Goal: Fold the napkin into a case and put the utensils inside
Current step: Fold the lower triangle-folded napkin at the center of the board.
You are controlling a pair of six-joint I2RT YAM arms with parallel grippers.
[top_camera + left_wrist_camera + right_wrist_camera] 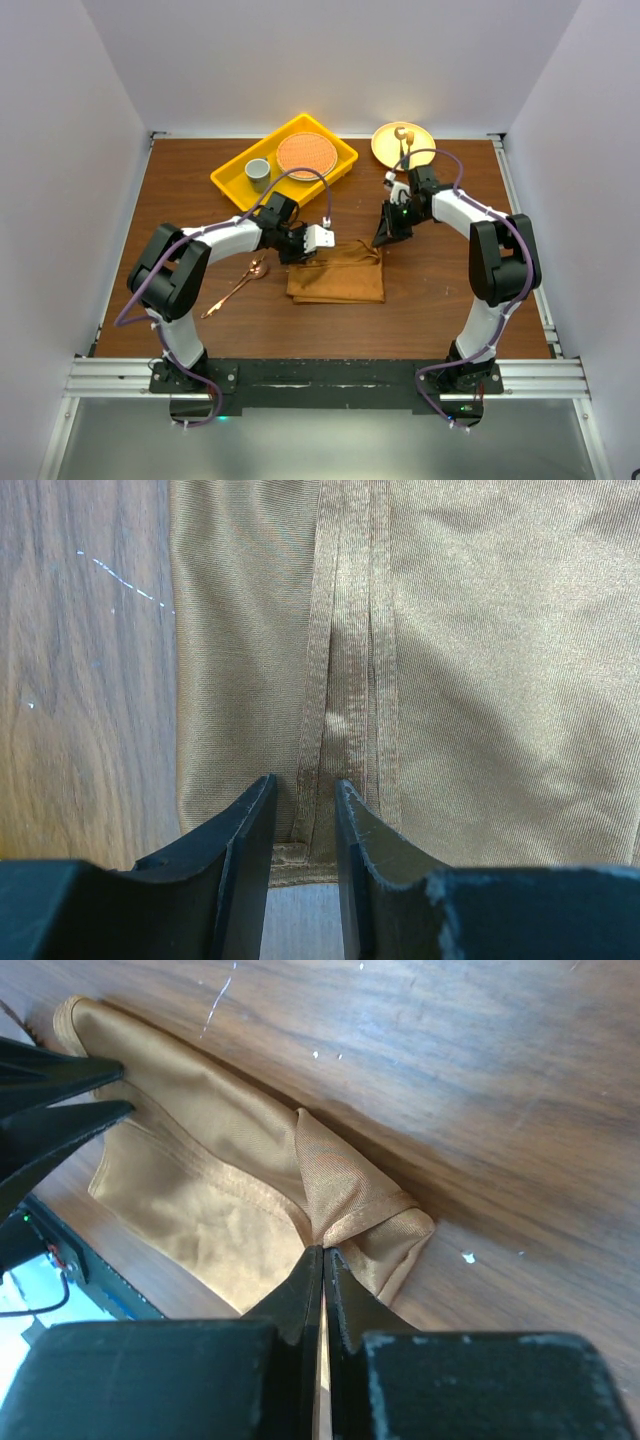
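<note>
Brown wooden bench (440, 300), white walls around. Nearest, the spoon (232, 290) lies slantwise left of the folded napkin (340, 278), apart from it. The left gripper (303, 790) stands partly open at the napkin's far left edge. Its fingers straddle the stitched hems and the cloth lies flat between them, not pinched. The right gripper (322, 1250) is closed tight on the far right corner, cloth puckering up to its tips. Farther back, a yellow tray (225, 180) holds a cup (258, 172) and an orange plate (305, 155). A yellow plate (385, 150) with a utensil (403, 140) sits far right.
</note>
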